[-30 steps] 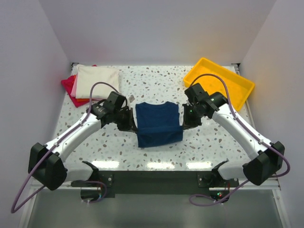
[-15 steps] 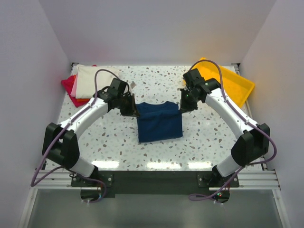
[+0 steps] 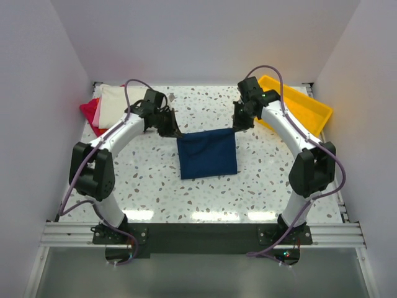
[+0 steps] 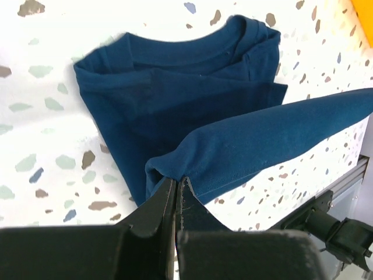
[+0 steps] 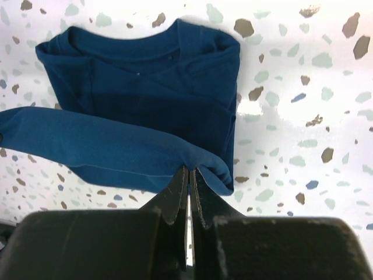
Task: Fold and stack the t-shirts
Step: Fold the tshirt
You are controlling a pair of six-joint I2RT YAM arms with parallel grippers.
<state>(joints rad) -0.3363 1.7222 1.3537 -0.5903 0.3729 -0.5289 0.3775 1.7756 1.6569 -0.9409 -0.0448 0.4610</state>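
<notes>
The navy blue t-shirt (image 3: 207,155) lies partly folded at the middle of the table. Its hem edge is lifted and stretched taut between my two grippers. My left gripper (image 3: 175,132) is shut on the left corner of that edge (image 4: 175,175). My right gripper (image 3: 235,128) is shut on the right corner (image 5: 192,166). Both wrist views show the collar end lying flat on the table below the raised fold (image 4: 192,76) (image 5: 145,70). The chest print is hidden. A stack of folded cream (image 3: 121,102), pink (image 3: 97,115) and red (image 3: 91,113) shirts lies at the back left.
A yellow plastic tray (image 3: 304,112) sits at the back right, just beyond my right arm. White walls close in the speckled table (image 3: 205,192) on the left, right and back.
Both grippers have carried the shirt's lifted edge away from the near side toward the back of the table. The visible flat part of the shirt has grown shorter front to back.
</notes>
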